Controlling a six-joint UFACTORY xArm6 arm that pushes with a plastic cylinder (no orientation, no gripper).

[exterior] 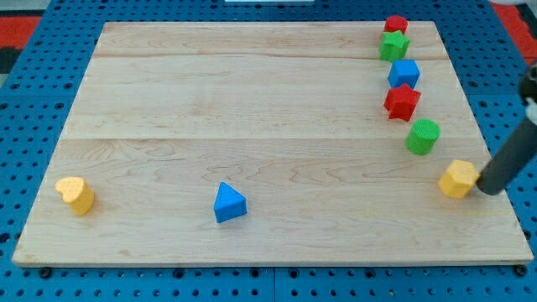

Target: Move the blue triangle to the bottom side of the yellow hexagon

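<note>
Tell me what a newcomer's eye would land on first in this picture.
First, the column of bright blocks down the view's right side: red block, green star, blue cube, red star, green cylinder. Next, my tip beside the yellow hexagon at lower right. The blue triangle sits alone at bottom centre.

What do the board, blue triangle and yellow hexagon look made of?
Board: pale wood, visible grain and plank seams, matte. Blue triangle and yellow hexagon: solid-coloured, slightly glossy, probably painted wood or plastic; can't tell which. My tip, dark matte rod, sits just right of the hexagon.
</note>
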